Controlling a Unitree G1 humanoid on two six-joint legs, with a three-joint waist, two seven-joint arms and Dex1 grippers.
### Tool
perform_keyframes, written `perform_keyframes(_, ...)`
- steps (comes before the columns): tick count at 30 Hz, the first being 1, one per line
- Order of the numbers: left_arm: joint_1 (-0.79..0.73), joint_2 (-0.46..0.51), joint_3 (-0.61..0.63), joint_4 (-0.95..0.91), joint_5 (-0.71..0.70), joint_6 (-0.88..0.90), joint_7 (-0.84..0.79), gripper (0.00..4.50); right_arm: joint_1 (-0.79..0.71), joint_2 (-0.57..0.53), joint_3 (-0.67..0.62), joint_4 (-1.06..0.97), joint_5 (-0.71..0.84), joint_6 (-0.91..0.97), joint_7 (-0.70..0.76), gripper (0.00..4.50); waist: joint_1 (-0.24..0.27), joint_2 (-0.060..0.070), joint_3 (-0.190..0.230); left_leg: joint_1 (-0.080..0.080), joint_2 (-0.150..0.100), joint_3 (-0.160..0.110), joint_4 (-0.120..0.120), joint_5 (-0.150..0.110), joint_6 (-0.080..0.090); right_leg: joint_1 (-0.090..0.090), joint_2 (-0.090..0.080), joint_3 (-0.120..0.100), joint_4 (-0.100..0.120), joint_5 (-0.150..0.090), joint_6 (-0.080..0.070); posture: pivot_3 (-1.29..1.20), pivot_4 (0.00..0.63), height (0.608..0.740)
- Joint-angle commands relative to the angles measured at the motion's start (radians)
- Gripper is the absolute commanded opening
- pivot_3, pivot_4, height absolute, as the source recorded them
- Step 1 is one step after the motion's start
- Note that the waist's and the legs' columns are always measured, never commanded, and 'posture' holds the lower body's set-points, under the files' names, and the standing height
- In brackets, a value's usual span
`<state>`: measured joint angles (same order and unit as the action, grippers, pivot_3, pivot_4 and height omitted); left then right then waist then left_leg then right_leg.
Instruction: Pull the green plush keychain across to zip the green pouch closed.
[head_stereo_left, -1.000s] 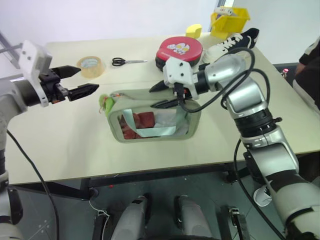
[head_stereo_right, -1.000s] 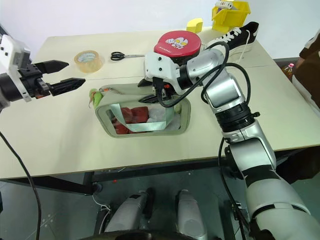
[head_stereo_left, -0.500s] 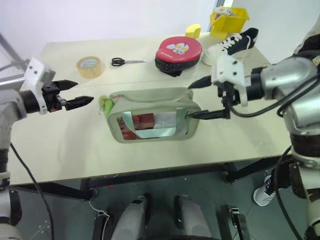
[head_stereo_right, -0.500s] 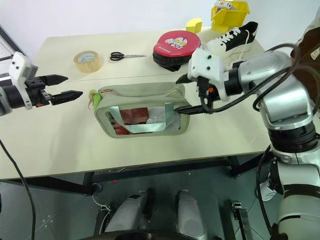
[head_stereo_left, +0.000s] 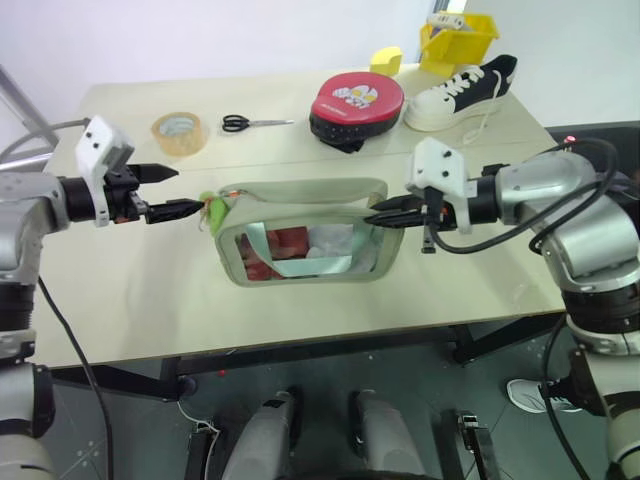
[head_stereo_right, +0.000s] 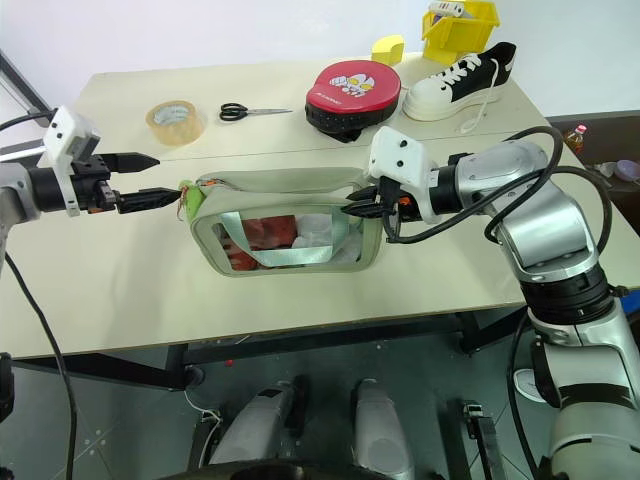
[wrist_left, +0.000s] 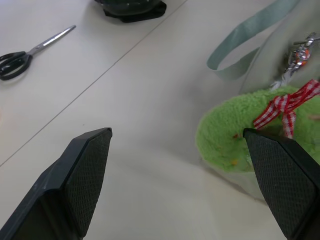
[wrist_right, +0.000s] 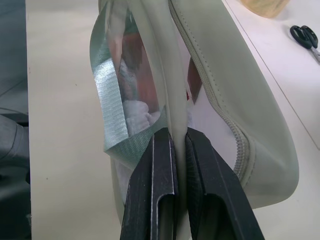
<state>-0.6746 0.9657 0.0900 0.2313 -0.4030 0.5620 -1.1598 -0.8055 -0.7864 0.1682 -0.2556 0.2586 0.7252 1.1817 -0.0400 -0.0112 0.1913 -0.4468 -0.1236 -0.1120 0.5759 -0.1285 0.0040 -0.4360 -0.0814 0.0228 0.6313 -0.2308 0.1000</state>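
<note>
The left wrist view gave the best look at the green plush keychain (wrist_left: 235, 135): fuzzy, with a little red-and-white checked ribbon and a metal clasp, stuff the head views couldn't resolve. It also showed the left gripper (wrist_left: 182, 175) spread wide, one fingertip touching or just beside the plush, nothing actually between the fingers. The right wrist view showed the right gripper (wrist_right: 179, 150) pinched shut on a thin seam of the green pouch (wrist_right: 220, 95), with the zipper teeth running along the pouch's top edge.

From the head camera you got the layout instead. Beige table (head_stereo_left: 130, 290), white wall behind, dark floor below. Along the far side: a tape roll (head_stereo_left: 179, 131) at about 10 o'clock from the pouch, scissors (head_stereo_left: 250, 123) at 11, a round red case (head_stereo_left: 357, 102) at 12, then a yellow block (head_stereo_left: 387, 61), a white sneaker (head_stereo_left: 462, 88) and a yellow bin (head_stereo_left: 460, 38) around 1 o'clock.

The pouch (head_stereo_left: 305, 235) sat mid-table, clear window facing the camera. The keychain (head_stereo_left: 211, 209) hung at its 9 o'clock end, right at the left gripper's (head_stereo_left: 185, 192) tips. The right gripper (head_stereo_left: 378, 218) clamped the pouch's 3 o'clock end.
</note>
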Motion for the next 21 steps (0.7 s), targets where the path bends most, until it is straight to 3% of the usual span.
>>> perform_keyframes(1, -0.003, 0.001, -0.005, -0.016, 0.010, -0.011, -0.012, 4.50, -0.005, -0.011, -0.003, -0.042, 0.012, -0.010, -0.010, 0.02, 0.000, 0.000, 0.000, 0.000, 0.000, 0.000, 0.000, 0.000, 0.000, 0.000, 0.000, 0.000, 0.000, 0.000, 0.000, 0.00, 0.150, 0.740)
perform_keyframes(7, -0.005, -0.042, -0.055, -0.003, 0.051, -0.045, -0.006, 4.50, -0.011, -0.005, 0.002, -0.048, 0.018, -0.005, -0.023, 0.02, 0.001, 0.000, 0.000, 0.000, 0.000, 0.000, 0.000, 0.000, 0.000, 0.001, 0.000, 0.000, 0.000, 0.000, 0.000, 0.00, 0.150, 0.740)
perform_keyframes(16, -0.054, -0.050, -0.030, 0.019, 0.037, -0.027, -0.007, 0.13, -0.018, 0.009, 0.014, -0.039, 0.018, -0.013, -0.039, 0.00, -0.001, 0.000, 0.000, 0.000, 0.000, 0.000, 0.000, 0.000, 0.000, 0.001, 0.000, 0.000, 0.000, 0.000, 0.000, 0.00, 0.150, 0.740)
perform_keyframes(21, -0.110, -0.042, -0.010, -0.011, -0.017, 0.040, -0.035, 0.02, -0.022, 0.025, 0.022, -0.015, 0.007, -0.032, -0.051, 0.00, -0.001, 0.000, 0.000, 0.000, 0.000, 0.000, 0.001, 0.000, 0.000, 0.001, 0.000, 0.000, 0.000, 0.000, 0.000, 0.00, 0.150, 0.740)
